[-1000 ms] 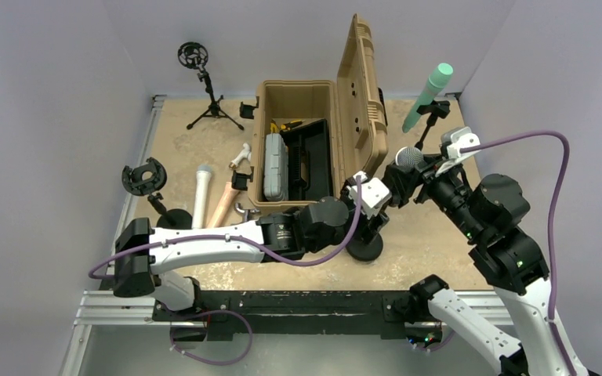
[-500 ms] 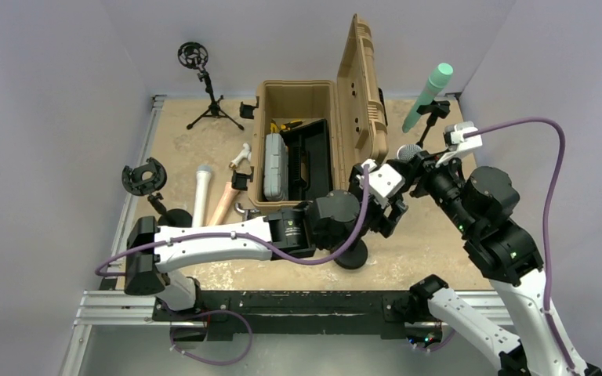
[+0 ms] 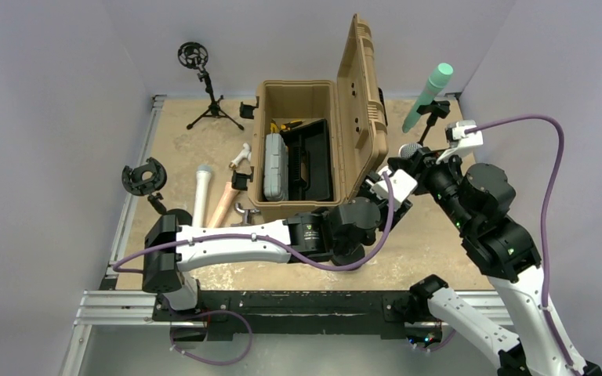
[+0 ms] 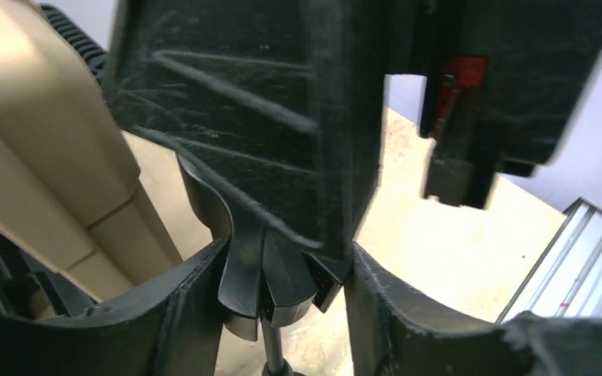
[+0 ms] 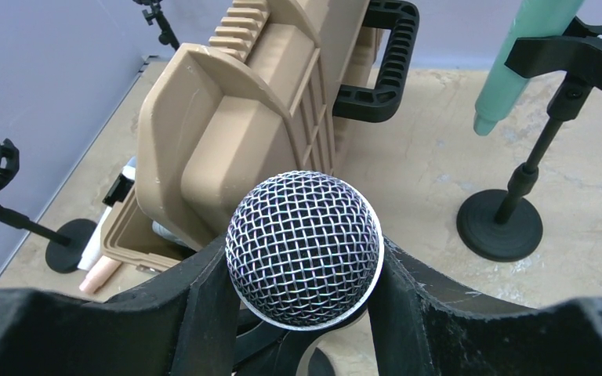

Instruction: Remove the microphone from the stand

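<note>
Two firm grips just right of the open tan case: right gripper clamps the microphone just below its mesh head; left gripper pinches the stand clip.

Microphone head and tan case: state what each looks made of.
Microphone head: woven metal wire mesh, silvery and glinting, with a shiny band at its base. Tan case: likely moulded hard plastic, matte, with ribbed lid and rounded corners.

The sandy-topped table is seen from high at six o'clock; both wrist views, taken close, share the open tan hard-plastic case.
</note>
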`<state>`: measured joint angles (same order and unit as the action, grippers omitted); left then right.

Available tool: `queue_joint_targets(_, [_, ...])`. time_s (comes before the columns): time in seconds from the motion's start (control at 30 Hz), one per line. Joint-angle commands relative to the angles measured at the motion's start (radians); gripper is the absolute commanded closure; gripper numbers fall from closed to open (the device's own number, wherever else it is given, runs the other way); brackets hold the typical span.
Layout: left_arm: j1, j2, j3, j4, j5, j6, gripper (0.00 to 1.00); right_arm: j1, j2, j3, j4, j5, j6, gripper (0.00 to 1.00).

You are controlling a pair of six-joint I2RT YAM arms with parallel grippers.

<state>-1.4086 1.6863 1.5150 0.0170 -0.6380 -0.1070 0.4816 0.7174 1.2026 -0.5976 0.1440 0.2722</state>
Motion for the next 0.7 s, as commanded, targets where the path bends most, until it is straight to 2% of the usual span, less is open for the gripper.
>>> queue_joint_targets(0.0, [-0.007,0.026,0.075,0.014,-0.036,0.029,0.58,0.001,-0.021,0.056,0.105,-0.003,0.047,1.0])
queue_joint_targets(0.1, [-0.007,0.035,0.082,-0.005,-0.053,0.04,0.75,0.002,-0.027,0.059,0.105,-0.005,0.046,1.0])
queue_joint_targets(0.2, [-0.006,0.02,0.057,0.004,-0.034,0.052,1.0,0.0,-0.033,0.063,0.108,-0.006,0.044,1.0])
queue_joint_targets(0.53, [-0.003,-0.079,-0.101,0.069,0.025,0.031,1.0,0.001,-0.036,0.078,0.121,0.003,0.006,1.0])
queue_joint_targets(0.57, [-0.004,-0.079,-0.099,0.069,0.016,0.036,1.0,0.001,-0.034,0.077,0.121,-0.002,0.006,1.0])
queue_joint_targets(0.67, [-0.003,-0.069,-0.096,0.093,-0.02,0.057,0.51,0.001,-0.017,0.089,0.1,-0.016,0.03,1.0])
